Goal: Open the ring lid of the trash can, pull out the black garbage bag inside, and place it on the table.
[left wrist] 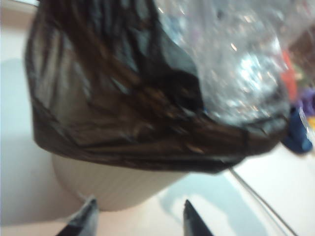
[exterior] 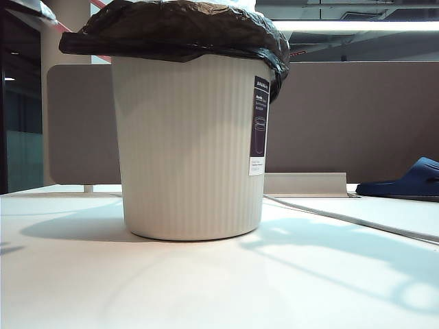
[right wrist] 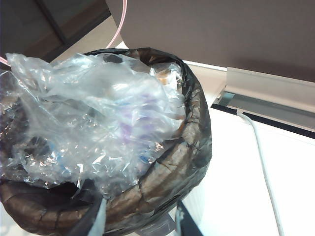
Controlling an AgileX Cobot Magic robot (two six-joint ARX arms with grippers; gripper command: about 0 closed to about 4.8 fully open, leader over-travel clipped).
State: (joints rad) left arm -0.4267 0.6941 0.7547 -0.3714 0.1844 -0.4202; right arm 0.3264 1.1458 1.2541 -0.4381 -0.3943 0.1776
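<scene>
Black garbage bag (exterior: 178,31) drapes over the cream ribbed trash can (exterior: 188,147) rim.

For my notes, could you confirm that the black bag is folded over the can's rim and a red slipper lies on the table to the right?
Not quite: the slipper is dark blue, as the exterior view shows. The black bag is indeed folded over the can's rim, and the slipper does lie on the table to the right.

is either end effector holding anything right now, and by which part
Left end effector holds nothing. Right end effector sits at the black garbage bag's rolled edge; grip cannot be told.
</scene>
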